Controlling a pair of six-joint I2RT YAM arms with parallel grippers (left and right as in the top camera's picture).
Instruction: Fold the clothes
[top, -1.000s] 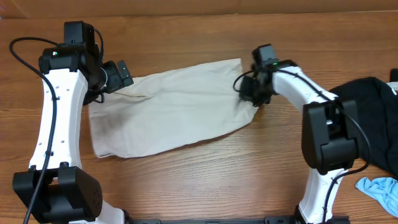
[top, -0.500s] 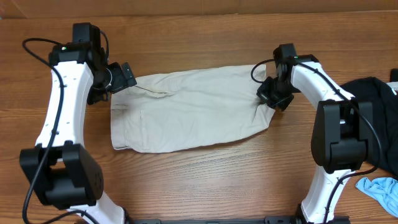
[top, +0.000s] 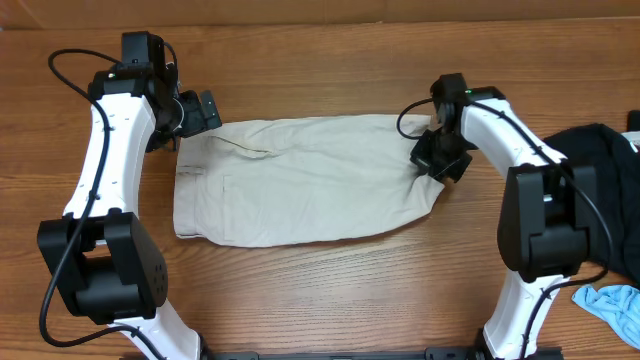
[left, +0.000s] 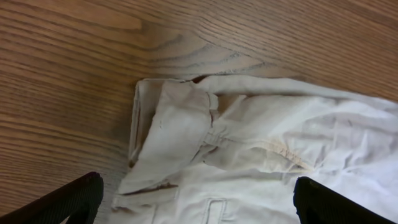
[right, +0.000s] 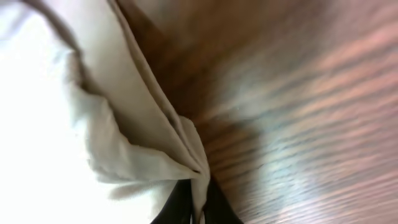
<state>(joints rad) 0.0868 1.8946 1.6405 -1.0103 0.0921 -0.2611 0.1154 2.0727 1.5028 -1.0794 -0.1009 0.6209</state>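
Wooden table (top: 320, 290) bears shorts (top: 300, 180), pinched by right end effector (top: 437, 160).

Counter (top: 320, 290): wood, warm brown, grain running lengthwise, smooth with a low satin sheen. Shorts (top: 300, 180): light beige woven cotton, matt, softly creased, with stitched seams and a doubled waistband edge showing in the left wrist view; black garment (top: 600, 190) matt cloth, small light blue cloth (top: 610, 303) crumpled and soft-looking. Arms in smooth white plastic shells with matt black joints, thin black rubbery cables; left gripper (left: 199, 202) fingers (left: 74, 199) matt black.
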